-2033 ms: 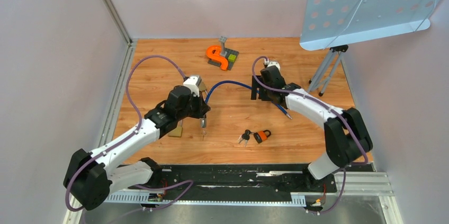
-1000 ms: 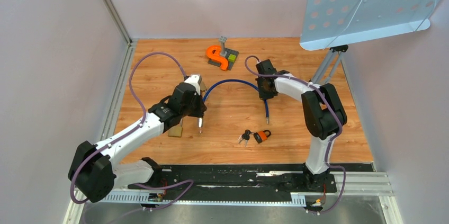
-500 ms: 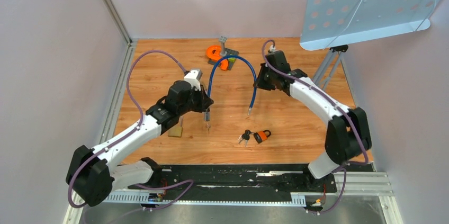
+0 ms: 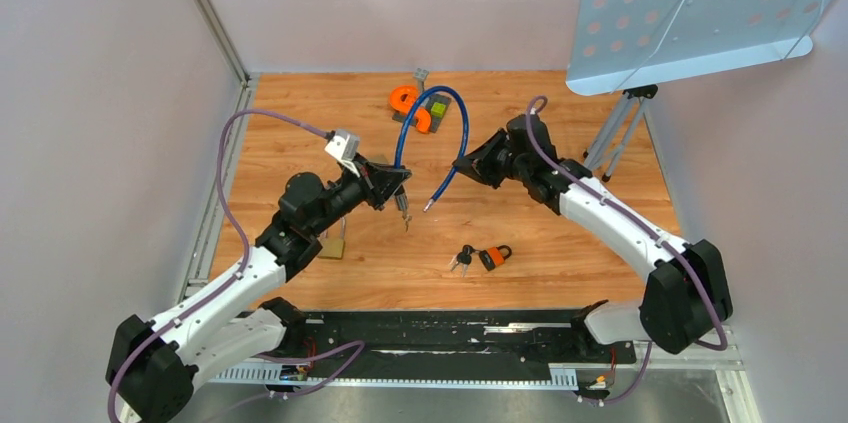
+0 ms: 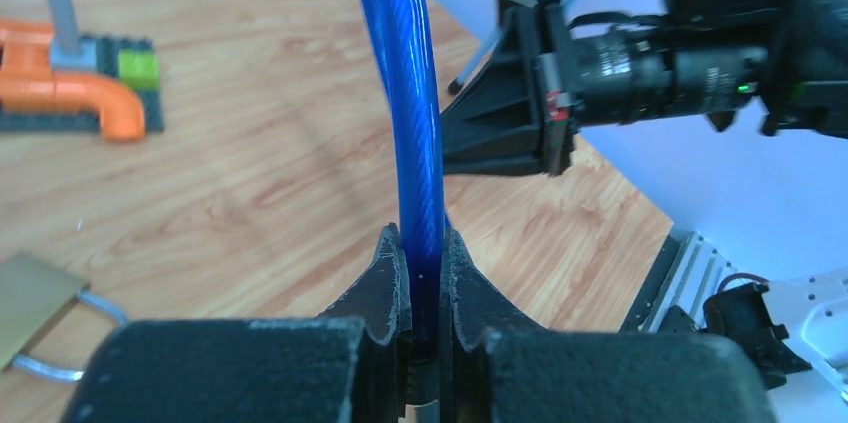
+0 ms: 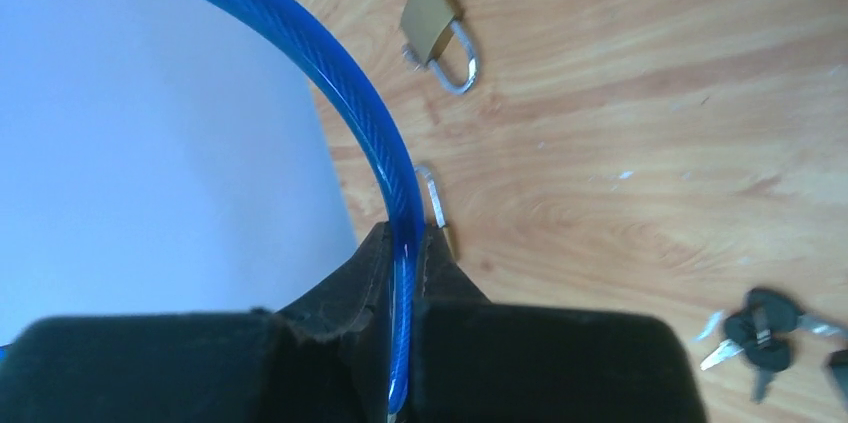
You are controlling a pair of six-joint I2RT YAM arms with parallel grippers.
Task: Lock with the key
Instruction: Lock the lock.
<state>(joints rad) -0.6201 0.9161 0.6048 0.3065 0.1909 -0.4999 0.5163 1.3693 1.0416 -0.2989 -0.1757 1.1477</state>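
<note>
- Above the middle of the table, in the top view, the left gripper (image 4: pixel 398 179) and the right gripper (image 4: pixel 470 165) are each clamped on one leg of the blue cable (image 4: pixel 464 128). It arches up and far between them, and both loose ends point down and near.
- The keys (image 4: pixel 461 259) lie flat on the wood, nearer than both grippers and between them, somewhat closer to the right one. The bunch sits just left of the orange padlock (image 4: pixel 493 256). A brass padlock (image 4: pixel 333 243) lies to the left, beside the left arm.
- From the left wrist, the jaws pinch the cable tight and it rises straight out of them, glossy and translucent blue. The keys are out of this view.
- From the right wrist, the jaws are likewise closed on the cable, which curves away up and left. The keys show at the lower right, with dark heads and silver blades.
- With both grippers occupied, I judge that one must let go of the cable before the keys can be taken, and the right gripper has the shorter reach.
</note>
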